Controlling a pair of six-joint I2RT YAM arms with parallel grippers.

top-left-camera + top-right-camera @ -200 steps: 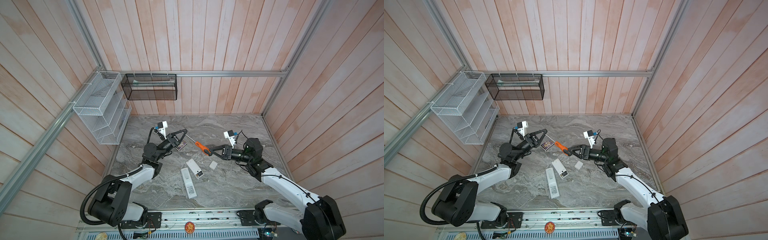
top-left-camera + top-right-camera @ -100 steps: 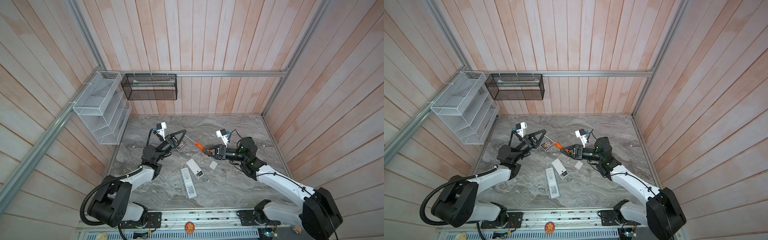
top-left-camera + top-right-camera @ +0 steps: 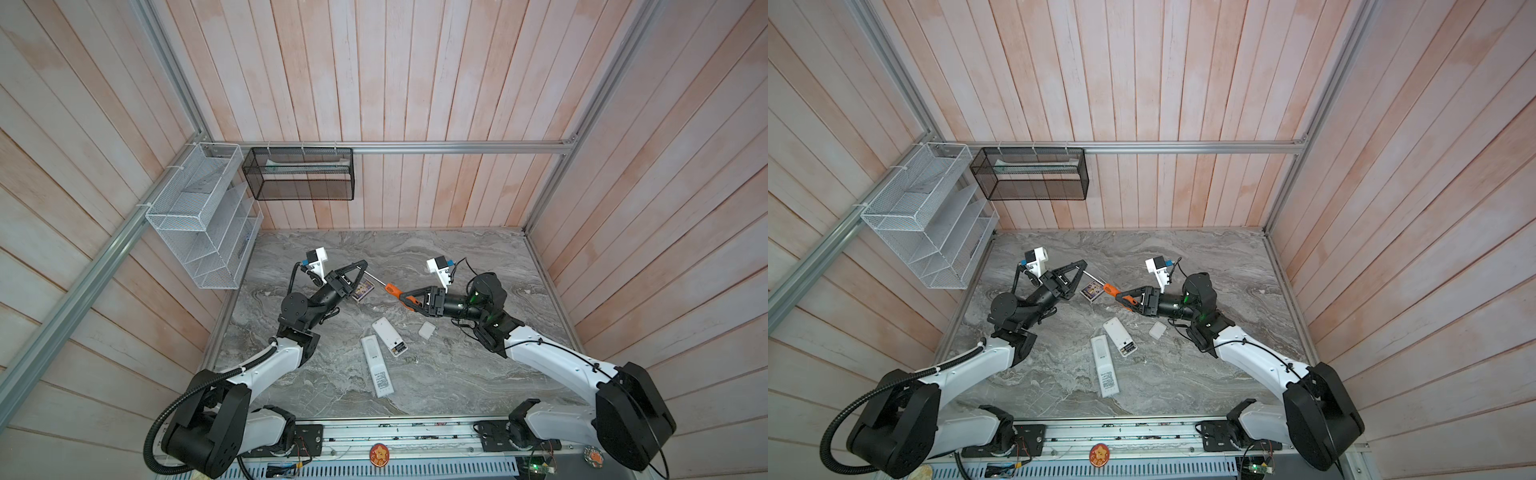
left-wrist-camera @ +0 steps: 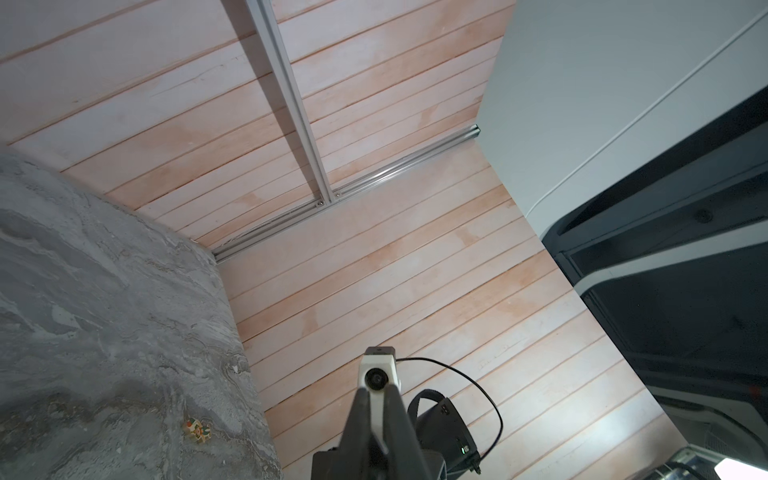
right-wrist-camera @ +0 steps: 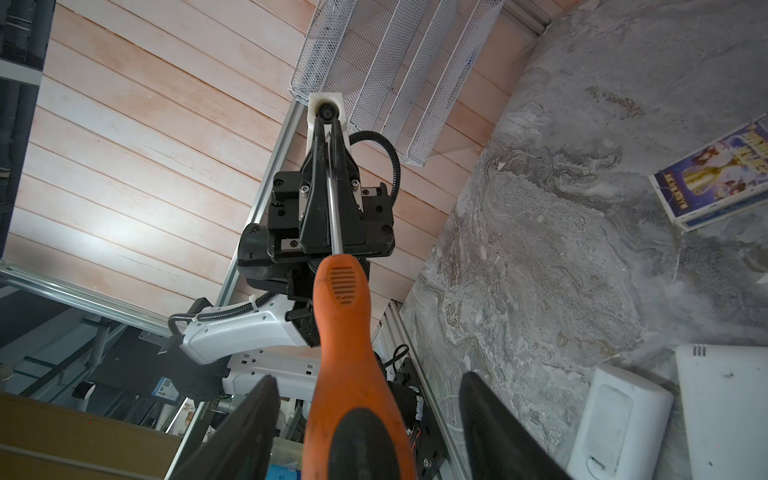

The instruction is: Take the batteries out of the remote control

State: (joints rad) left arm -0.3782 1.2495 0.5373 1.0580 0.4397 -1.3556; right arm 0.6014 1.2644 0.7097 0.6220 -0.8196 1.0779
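Right hand (image 3: 409,300) advanced leftward; screwdriver (image 3: 390,288) handle straddled by its released fingers; shaft clenched by left hand (image 3: 364,268).

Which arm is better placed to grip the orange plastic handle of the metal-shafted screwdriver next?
Right. The right gripper has open jaws flanking the handle of the orange-handled screwdriver; the left gripper is shut on its thin metal shaft.

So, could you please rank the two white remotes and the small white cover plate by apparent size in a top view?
Largest to smallest, all lying flat on the table:
1. long white remote
2. shorter white remote
3. small white cover plate
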